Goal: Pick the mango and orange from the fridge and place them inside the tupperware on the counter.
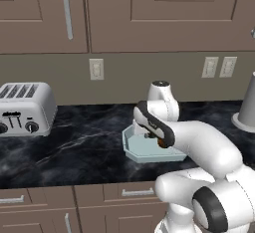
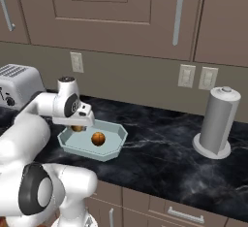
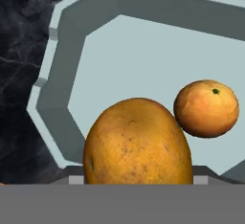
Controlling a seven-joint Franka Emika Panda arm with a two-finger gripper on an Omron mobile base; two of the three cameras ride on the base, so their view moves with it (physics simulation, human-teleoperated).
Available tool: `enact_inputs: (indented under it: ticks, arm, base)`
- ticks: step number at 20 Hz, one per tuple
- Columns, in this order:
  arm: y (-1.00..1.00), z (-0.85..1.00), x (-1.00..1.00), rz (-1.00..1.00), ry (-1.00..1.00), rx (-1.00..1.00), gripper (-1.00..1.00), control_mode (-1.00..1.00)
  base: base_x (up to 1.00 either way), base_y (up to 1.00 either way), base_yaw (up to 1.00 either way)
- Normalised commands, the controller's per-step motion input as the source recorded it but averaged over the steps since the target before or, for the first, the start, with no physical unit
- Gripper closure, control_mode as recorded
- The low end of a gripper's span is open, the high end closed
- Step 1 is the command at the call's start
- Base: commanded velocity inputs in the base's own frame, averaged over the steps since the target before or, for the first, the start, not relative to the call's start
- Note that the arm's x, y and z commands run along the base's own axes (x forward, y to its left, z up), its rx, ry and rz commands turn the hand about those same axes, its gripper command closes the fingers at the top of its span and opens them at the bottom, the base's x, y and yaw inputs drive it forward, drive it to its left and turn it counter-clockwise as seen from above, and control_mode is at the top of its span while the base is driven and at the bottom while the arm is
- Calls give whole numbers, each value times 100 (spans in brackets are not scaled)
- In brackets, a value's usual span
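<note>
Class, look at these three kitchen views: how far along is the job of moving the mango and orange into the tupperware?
Done: the orange already lies inside the tupperware on the counter. In hand: the mango sits right at the gripper, low over the tub's inside; whether the fingers are clamped on it cannot be told. Left: setting the mango down in the tub, if it is not down already, and drawing the arm away.

Brown wall cabinets [image 1: 149,13], beige backsplash [image 1: 149,77], outlets [image 1: 96,69].

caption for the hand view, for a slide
Mango held over the tupperware, orange already inside, black marble counter around.
</note>
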Motion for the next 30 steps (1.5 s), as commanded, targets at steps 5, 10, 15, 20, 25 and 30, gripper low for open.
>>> enact_inputs:
  ticks: [5, 10, 15, 20, 25, 30]
  arm:
    - [8, -59, 15, 0, 0, -5, 100, -100]
    - [10, -54, 7, 0, -1, -6, 100, -100]
    - [11, -46, 5, 0, 0, -5, 100, -100]
    - [6, -31, 17, 0, 0, 0, -100, -100]
    - [0, -8, 16, 0, 0, 0, -100, -100]
    - [0, 0, 7, 0, 0, 0, -100, -100]
  base:
    - [0, 0, 0]
    - [0, 0, 0]
    - [0, 0, 0]
    - [0, 0, 0]
    - [0, 0, 0]
    - [0, 0, 0]
